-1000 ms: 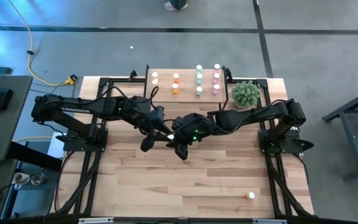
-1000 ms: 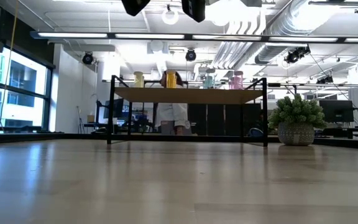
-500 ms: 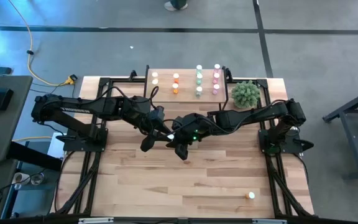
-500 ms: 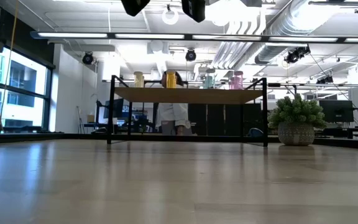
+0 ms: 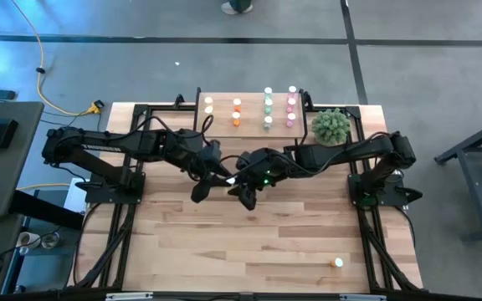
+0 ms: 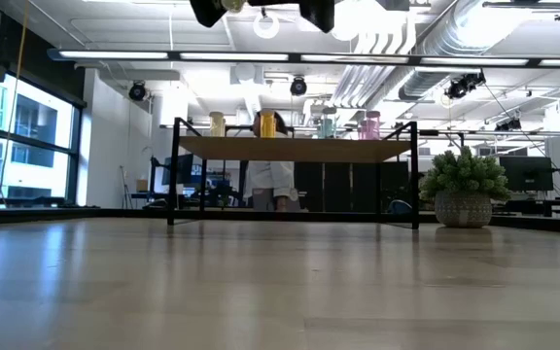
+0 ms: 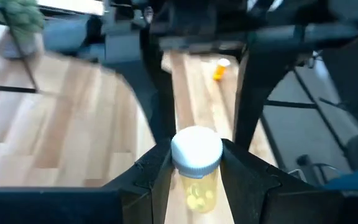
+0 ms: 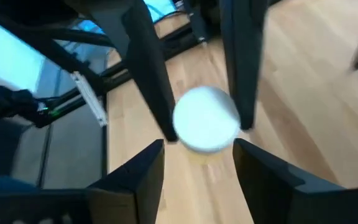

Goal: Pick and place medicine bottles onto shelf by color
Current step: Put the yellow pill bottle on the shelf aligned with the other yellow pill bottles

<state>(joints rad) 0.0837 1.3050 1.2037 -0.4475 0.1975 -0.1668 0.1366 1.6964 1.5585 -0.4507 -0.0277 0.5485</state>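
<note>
Overhead, you see a wide wooden worktop (image 5: 258, 242) with two dark arms reaching in from either side and meeting above its middle. At the far edge stands the shelf (image 5: 221, 117), a small raised light-wood board on thin black legs, with a green plant ball (image 5: 330, 126) just beside it.

On the shelf, medicine bottles (image 5: 268, 107) already stand in columns by color: yellow, then orange, then green, then pink. Most of the job looks done. One orange bottle (image 5: 338, 262) lies alone near the worktop's front right corner, well apart from both arms, and has yet to be collected.

The two claws meet in mid-air over the middle of the worktop, high enough that the low view catches only their tips at its top edge. Your left claw (image 7: 196, 163) is pinching a yellow bottle (image 7: 196, 177) with a white cap, one finger pressed against each side. Your right claw (image 8: 199, 149) sits just beside that same cap with its fingers spread, a gap showing on either side, so it grips nothing. This reads as a handover, with the bottle now in the left claw's keeping and its trip to the yellow column not yet made.

No brand, label or writing can be read on the bottles.
</note>
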